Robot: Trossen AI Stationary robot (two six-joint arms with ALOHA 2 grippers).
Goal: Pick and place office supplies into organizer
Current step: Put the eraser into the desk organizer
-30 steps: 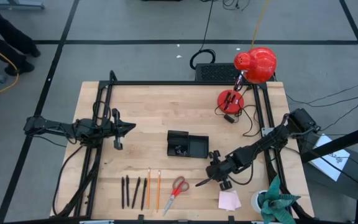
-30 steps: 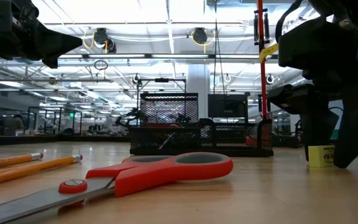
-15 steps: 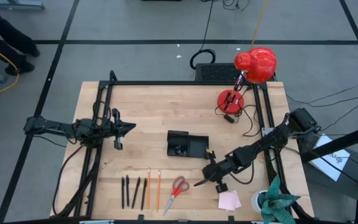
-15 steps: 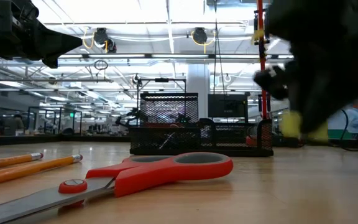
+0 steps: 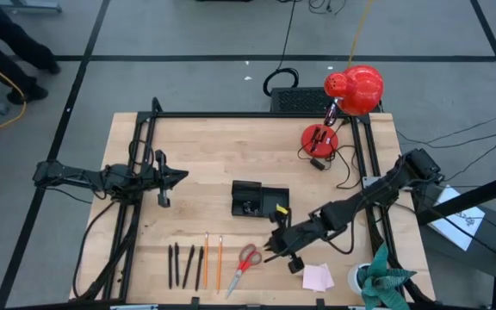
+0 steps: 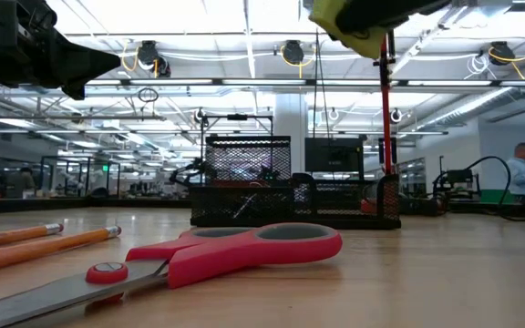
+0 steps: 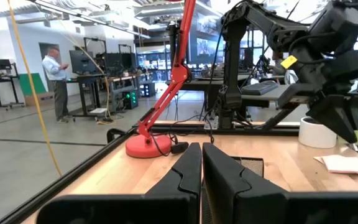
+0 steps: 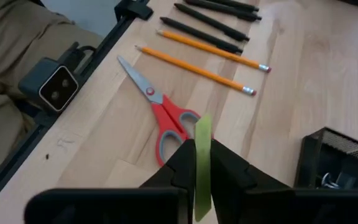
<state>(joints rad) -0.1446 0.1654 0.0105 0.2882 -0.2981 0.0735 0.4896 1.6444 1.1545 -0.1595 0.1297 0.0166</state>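
Wooden table top inside a black frame, lab room w/ a person beyond. Right gripper is raised off the wood, its 2 fingers clamped on the small yellow piece, held edge-on and standing up between the pads. Organizer, a black mesh tray, lies just ahead of and beside that gripper, near but not under it; tiny clips show in 1 compartment in the right wrist view. Red-handled scissors sit below and past the fingertips; 2 orange pencils and the black pens lie farther out. Pink sticky-note pad and white plant pot are behind the gripper, toward the arm's base side. Left gripper waits well apart at the far side of the organizer, fingers together, empty.

Risks, as judged:
1. Thin piece gripped by 1 edge; a quick wrist swing may let it pivot or slip out before it is over the tray.
2. Release too early or off-centre: piece strikes the mesh rim, lands on the wood.
3. Low carry: fingers may clip the organizer wall and shove the light tray.
4. Red lamp stands well clear; no hazard expected.
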